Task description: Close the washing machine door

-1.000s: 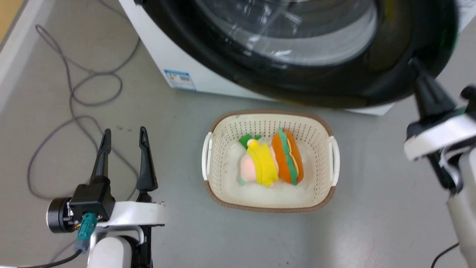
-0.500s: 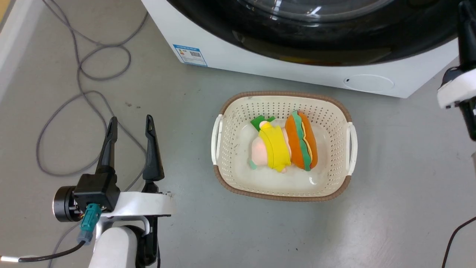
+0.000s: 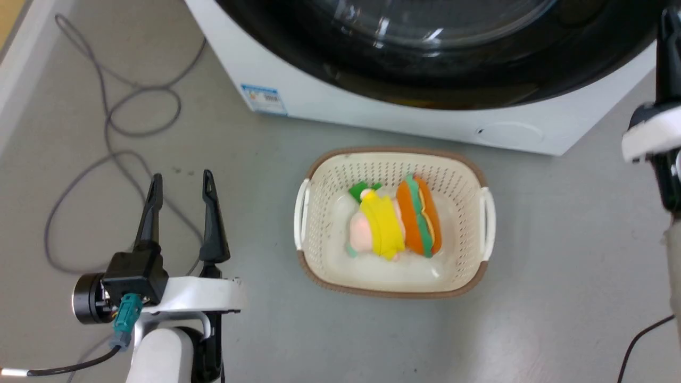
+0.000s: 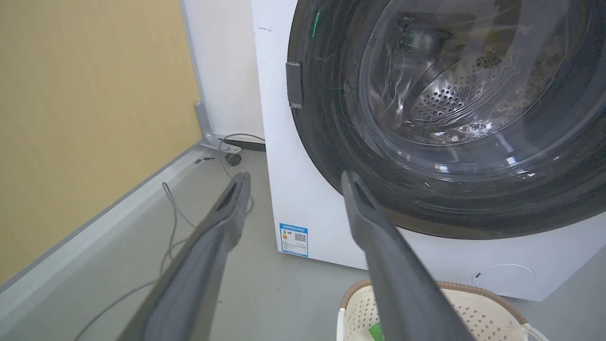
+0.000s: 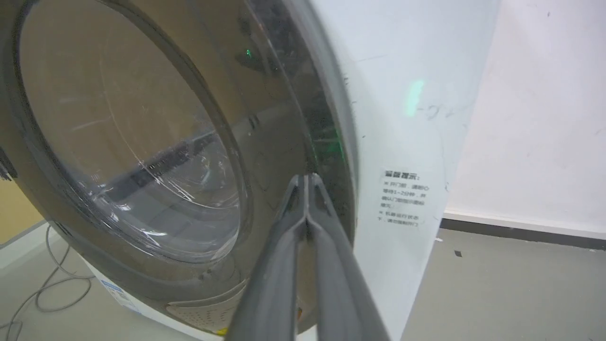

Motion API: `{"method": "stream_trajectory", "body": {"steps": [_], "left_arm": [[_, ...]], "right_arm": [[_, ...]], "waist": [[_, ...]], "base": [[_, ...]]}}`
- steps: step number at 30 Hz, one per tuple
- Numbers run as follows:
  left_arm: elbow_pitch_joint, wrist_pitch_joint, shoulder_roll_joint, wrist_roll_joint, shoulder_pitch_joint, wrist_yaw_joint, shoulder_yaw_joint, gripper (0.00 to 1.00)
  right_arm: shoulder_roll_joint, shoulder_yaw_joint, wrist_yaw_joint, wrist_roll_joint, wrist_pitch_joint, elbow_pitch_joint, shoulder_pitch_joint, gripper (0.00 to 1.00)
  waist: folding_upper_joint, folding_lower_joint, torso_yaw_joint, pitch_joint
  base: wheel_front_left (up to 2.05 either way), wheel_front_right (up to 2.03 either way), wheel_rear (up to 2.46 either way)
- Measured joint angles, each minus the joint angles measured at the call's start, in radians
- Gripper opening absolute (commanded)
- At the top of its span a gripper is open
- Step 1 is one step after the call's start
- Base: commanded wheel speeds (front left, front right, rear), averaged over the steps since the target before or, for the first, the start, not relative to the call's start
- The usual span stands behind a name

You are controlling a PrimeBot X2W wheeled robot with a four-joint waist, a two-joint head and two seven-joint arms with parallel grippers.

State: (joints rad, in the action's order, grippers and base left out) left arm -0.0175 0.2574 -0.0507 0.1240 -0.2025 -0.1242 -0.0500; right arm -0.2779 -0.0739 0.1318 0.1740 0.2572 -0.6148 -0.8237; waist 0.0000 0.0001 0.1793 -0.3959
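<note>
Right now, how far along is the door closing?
Mostly done: the washing machine door looks flush against the washing machine front. In hand: the shut right claw has its tips at the door's rim. Left: confirm the latch, which I cannot see, then withdraw. The left claw is open, idle.

Basket (image 3: 392, 152) sits before the washing machine (image 3: 340, 106) (cable (image 3: 179, 106) to its left).

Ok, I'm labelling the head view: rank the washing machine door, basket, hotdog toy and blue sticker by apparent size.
1. washing machine door, though cropped
2. basket
3. hotdog toy
4. blue sticker
</note>
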Motion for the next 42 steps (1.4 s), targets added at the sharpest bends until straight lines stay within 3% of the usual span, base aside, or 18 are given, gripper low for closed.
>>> {"method": "stream_trajectory", "body": {"steps": [16,17,18,19,24,31,39,40,42], "left_arm": [[-0.041,0.0,0.001,-0.048,0.087,0.024,0.049,1.0],[-0.043,0.0,0.001,-0.052,0.093,0.026,0.052,1.0],[-0.044,0.0,0.001,-0.052,0.1,0.027,0.054,1.0],[-0.046,0.0,0.001,-0.052,0.107,0.027,0.057,1.0],[-0.066,0.0,0.001,-0.052,0.164,0.026,0.07,1.0],[-0.081,0.0,0.001,-0.052,0.21,0.026,0.07,1.0],[-0.08,0.0,0.001,-0.052,0.242,0.029,0.066,1.0],[-0.081,0.0,0.001,-0.052,0.245,0.031,0.066,0.0],[-0.081,-0.001,0.001,-0.052,0.245,0.031,0.066,0.0]], "right_arm": [[0.123,-0.057,0.0,-0.099,0.0,0.386,0.34,0.0],[0.132,-0.058,0.0,-0.104,0.0,0.396,0.36,0.17],[0.143,-0.057,0.0,-0.105,0.0,0.4,0.381,0.48],[0.152,-0.054,0.0,-0.107,0.0,0.403,0.403,1.0],[0.199,-0.034,0.0,-0.136,0.0,0.437,0.542,1.0],[0.218,-0.022,0.0,-0.127,0.0,0.46,0.676,1.0],[0.222,0.007,0.0,-0.038,0.0,0.472,0.808,1.0],[0.222,0.008,0.0,-0.033,0.0,0.472,0.816,0.0],[0.222,0.008,0.0,-0.033,0.0,0.47,0.815,0.0]], "waist": [[0.0,-0.0001,-0.142,0.19],[0.0,-0.0002,-0.152,0.2],[0.0,-0.0001,-0.161,0.211],[0.0,-0.0001,-0.171,0.222],[0.0,-0.0002,-0.222,0.3],[0.0,-0.0002,-0.246,0.37],[0.0,-0.0002,-0.247,0.408],[0.0,-0.0003,-0.248,0.409],[0.0,-0.0002,-0.248,0.41]], "base": [[0.0,0.0,0.0],[0.0,0.0,0.0],[0.0,0.0,0.0],[0.0,0.0,0.0],[0.0,0.0,0.0],[0.0,0.0,0.0],[0.0,0.0,0.0],[0.0,0.0,0.0],[0.0,0.0,0.0]]}}
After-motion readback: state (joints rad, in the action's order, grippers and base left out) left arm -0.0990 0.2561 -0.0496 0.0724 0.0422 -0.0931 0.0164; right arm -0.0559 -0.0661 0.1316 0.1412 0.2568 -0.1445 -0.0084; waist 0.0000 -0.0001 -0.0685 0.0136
